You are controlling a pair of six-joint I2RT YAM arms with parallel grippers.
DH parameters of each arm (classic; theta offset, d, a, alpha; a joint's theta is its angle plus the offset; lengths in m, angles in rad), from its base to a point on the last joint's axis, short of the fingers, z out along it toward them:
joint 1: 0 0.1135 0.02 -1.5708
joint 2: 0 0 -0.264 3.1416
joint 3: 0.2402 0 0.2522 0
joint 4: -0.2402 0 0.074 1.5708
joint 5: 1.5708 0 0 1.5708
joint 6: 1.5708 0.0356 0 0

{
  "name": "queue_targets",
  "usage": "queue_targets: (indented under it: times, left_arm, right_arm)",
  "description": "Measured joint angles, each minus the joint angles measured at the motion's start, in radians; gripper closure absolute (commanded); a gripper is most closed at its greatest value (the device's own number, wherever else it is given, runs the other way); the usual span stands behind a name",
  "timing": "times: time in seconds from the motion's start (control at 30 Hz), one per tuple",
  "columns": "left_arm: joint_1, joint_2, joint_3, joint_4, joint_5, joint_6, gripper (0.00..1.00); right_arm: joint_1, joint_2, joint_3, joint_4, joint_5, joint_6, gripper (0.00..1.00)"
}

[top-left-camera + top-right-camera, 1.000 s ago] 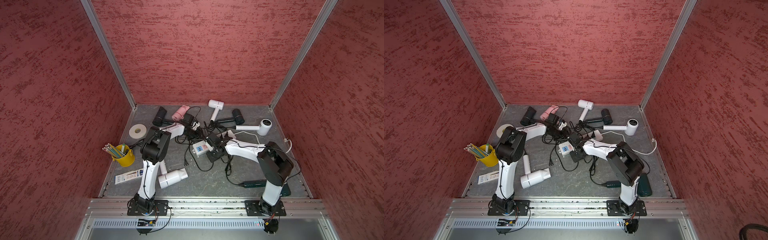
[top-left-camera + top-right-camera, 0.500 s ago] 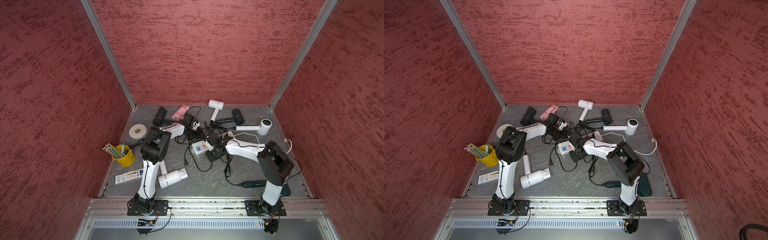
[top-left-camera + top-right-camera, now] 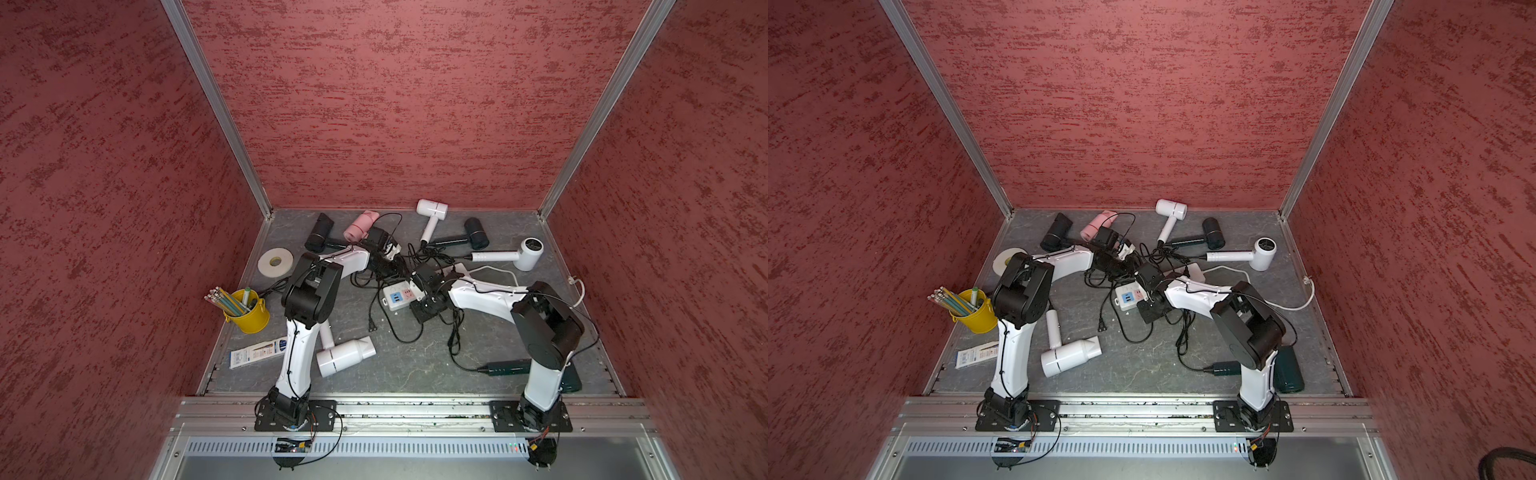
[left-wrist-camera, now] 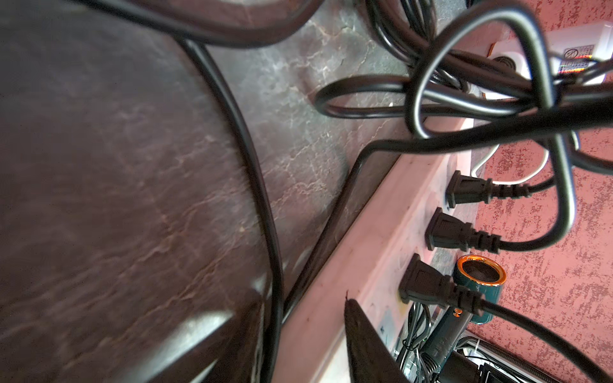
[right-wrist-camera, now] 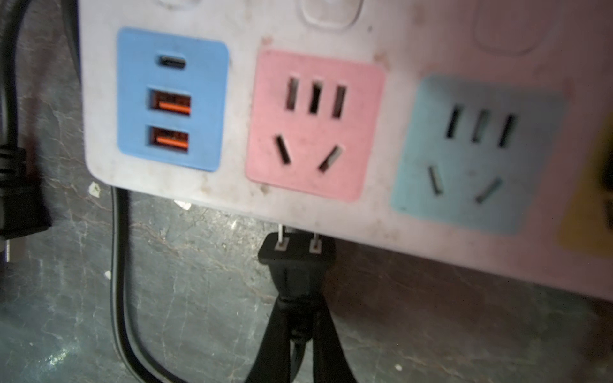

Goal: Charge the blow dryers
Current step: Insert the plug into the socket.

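Several blow dryers lie around the table: white (image 3: 432, 210), pink (image 3: 360, 224), black (image 3: 476, 232), white (image 3: 345, 357) and dark green (image 4: 477, 288). My right gripper (image 5: 300, 308) is shut on a black plug (image 5: 297, 262), whose prongs touch the edge of the power strip (image 5: 232, 185) just below the pink socket (image 5: 315, 122). My left gripper (image 4: 302, 298) clamps the white strip (image 4: 374, 238) by its side, with a black cord beside it. Three black plugs (image 4: 447, 232) sit in the strip. In a top view both grippers meet at the strip (image 3: 397, 297).
Tangled black cords (image 3: 415, 328) cover the middle of the table, with one loose plug (image 3: 372, 327). A yellow pencil cup (image 3: 247, 316), a tape roll (image 3: 274, 262) and a flat box (image 3: 257, 353) lie at the left edge.
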Motion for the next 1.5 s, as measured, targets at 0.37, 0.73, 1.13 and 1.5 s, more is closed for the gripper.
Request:
queue_targets:
  times: [0.37,0.73,1.13,1.5]
  left_arm:
    - [-0.002,0.007,0.004,0.006,0.003,0.0,0.59]
    - [-0.006,-0.078,-0.179,0.198,-0.013,-0.004,0.6]
    - [-0.006,-0.09,-0.214,0.25,-0.011,-0.01,0.6]
    - [-0.009,-0.086,-0.199,0.228,-0.014,-0.007,0.6]
  right_arm:
    - [0.004,0.0,0.008,-0.005,0.014,0.061,1.0]
    - [0.004,0.0,0.018,-0.048,0.007,0.079,1.0]
    - [0.004,0.0,0.035,-0.073,0.011,0.099,1.0]
    - [0.004,0.0,0.041,-0.081,0.006,0.16,1.0]
